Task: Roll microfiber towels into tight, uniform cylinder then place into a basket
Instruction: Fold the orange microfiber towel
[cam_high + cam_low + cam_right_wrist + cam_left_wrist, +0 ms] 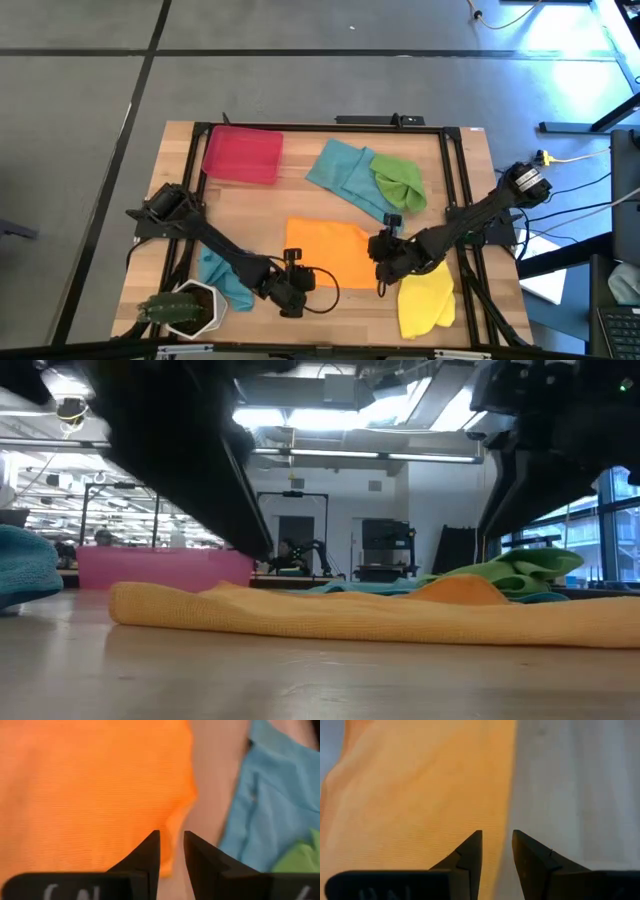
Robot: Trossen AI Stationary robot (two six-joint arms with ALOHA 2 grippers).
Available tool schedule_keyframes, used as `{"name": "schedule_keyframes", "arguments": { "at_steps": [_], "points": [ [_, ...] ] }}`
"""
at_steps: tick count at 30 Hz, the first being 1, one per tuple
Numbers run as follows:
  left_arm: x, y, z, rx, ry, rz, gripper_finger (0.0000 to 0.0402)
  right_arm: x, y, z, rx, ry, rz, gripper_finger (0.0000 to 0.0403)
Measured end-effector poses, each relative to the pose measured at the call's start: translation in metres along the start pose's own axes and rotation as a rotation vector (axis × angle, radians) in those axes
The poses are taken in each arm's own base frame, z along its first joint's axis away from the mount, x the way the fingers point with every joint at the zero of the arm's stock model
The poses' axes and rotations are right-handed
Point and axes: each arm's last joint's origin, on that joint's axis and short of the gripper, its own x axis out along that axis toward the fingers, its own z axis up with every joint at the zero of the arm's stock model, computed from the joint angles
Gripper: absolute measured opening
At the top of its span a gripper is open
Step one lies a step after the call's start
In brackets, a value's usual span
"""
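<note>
Both tools at the orange towel [328, 252]

Left tool [290, 300] and right tool [384, 262] narrow, holding nothing at 7 and 3 o'clock; rolling next.

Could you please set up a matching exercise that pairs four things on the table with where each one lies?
Things:
1. orange towel
2. yellow towel
3. green towel
4. basket

Places:
A. at the far left corner of the table, nothing in it
B. lying on a teal-blue towel at the far side
C. in the middle of the table, between the left gripper and the right gripper
D. at the near edge, on the right arm's side

Pairs: 1-C, 2-D, 3-B, 4-A
</note>
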Motion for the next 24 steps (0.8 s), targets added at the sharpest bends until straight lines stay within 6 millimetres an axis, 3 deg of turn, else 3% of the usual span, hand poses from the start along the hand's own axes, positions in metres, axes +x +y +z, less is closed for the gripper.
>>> {"name": "schedule_keyframes", "arguments": {
  "at_steps": [7, 14, 19, 24],
  "points": [
    [-0.004, -0.008, -0.005, -0.045, 0.041, -0.069, 0.0098, 0.02, -0.009, 0.015, -0.011, 0.001, 0.131, 0.0031],
    [-0.003, -0.004, -0.013, -0.07, 0.142, -0.063, 0.0091, 0.045, -0.027, 0.026, -0.026, 0.013, 0.2, 0.0006],
    [0.0, 0.005, -0.025, -0.1, 0.244, -0.024, 0.0073, 0.062, -0.039, 0.017, -0.025, 0.135, 0.152, 0.0011],
    [0.01, 0.024, -0.036, -0.153, 0.319, 0.036, 0.0067, 0.065, -0.039, 0.006, -0.005, 0.251, 0.126, 0.0006]
  ]
}}
